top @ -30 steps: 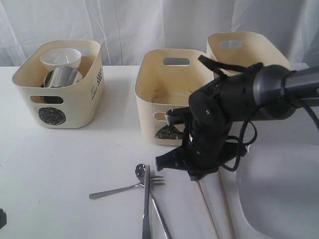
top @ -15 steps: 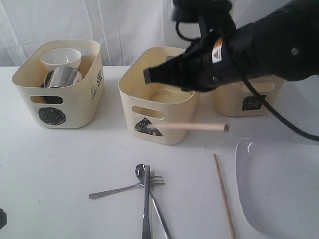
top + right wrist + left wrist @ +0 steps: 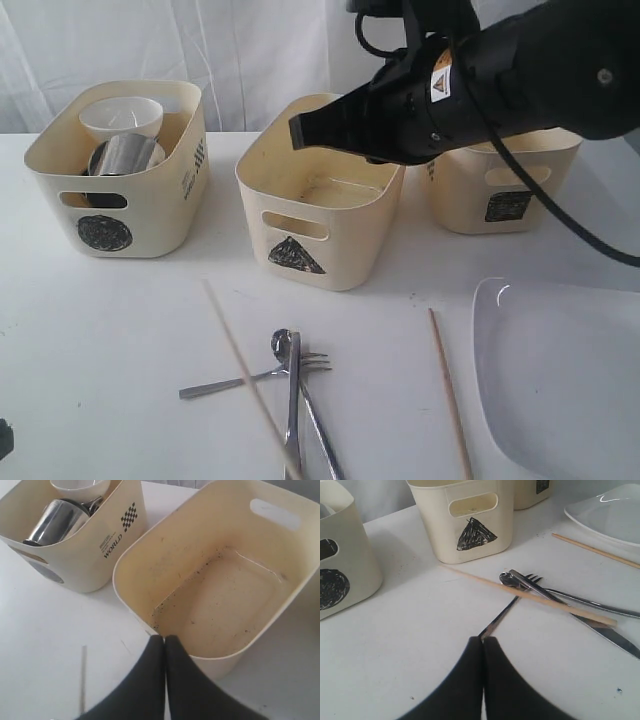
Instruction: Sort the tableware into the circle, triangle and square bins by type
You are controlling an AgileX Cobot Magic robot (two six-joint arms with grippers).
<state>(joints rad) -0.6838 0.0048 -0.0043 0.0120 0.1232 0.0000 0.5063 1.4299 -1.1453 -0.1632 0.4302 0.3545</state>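
Chopstick [image 3: 250, 380] lies slanted over the cutlery [image 3: 293, 370] on the worktop [image 3: 120, 320], six o'clock from the triangle bin [image 3: 350, 255]. It is probably light, stiff and apt to roll; pinch mid-length. Left fingers [image 3: 470, 680] and right fingers [image 3: 152, 680] are clenched, empty.

The exterior view stands off in front of the triangle bin [image 3: 345, 235], somewhat above the table [image 3: 120, 320], facing its marked side and wide enough to take in the circle bin [image 3: 150, 200], the square bin [image 3: 470, 200] and the cutlery [image 3: 293, 375] before it. The left wrist view sits low and close in front of the same bin, looking across the cutlery at that marked side; the right wrist view hangs close above it, looking steeply down inside. All three share the triangle bin and the circle bin.
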